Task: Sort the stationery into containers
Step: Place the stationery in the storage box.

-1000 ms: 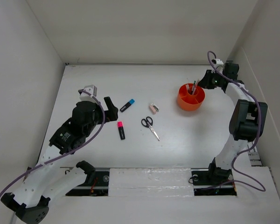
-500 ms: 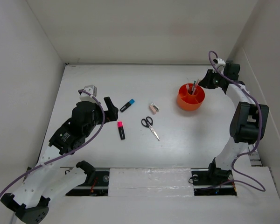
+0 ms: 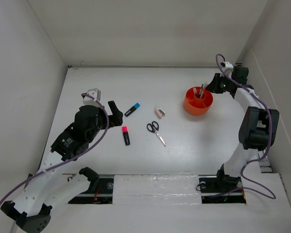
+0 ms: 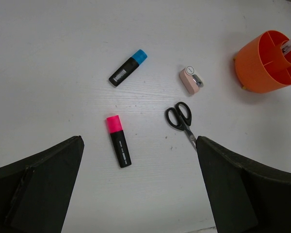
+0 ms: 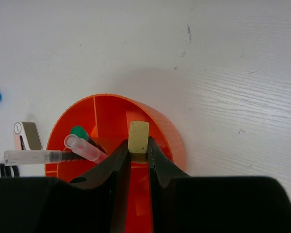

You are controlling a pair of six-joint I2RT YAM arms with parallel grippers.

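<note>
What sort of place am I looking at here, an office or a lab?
Probably a robotics test bench: left arm and right arm bolted to a white table, boxed in by plain panels, with scissors and an orange tub set out.

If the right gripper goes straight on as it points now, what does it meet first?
Probably the orange tub: the right gripper, shut on the cream eraser, points into one compartment. Floor or wall, I cannot tell.

White desk [image 3: 184, 150], matte, with a faint wood-grain surface. Enclosed on three sides by plain white panels: back wall [image 3: 150, 29], left wall [image 3: 19, 82], right wall [image 3: 286, 39]. Lighting is even and diffuse, and shadows are soft.
</note>
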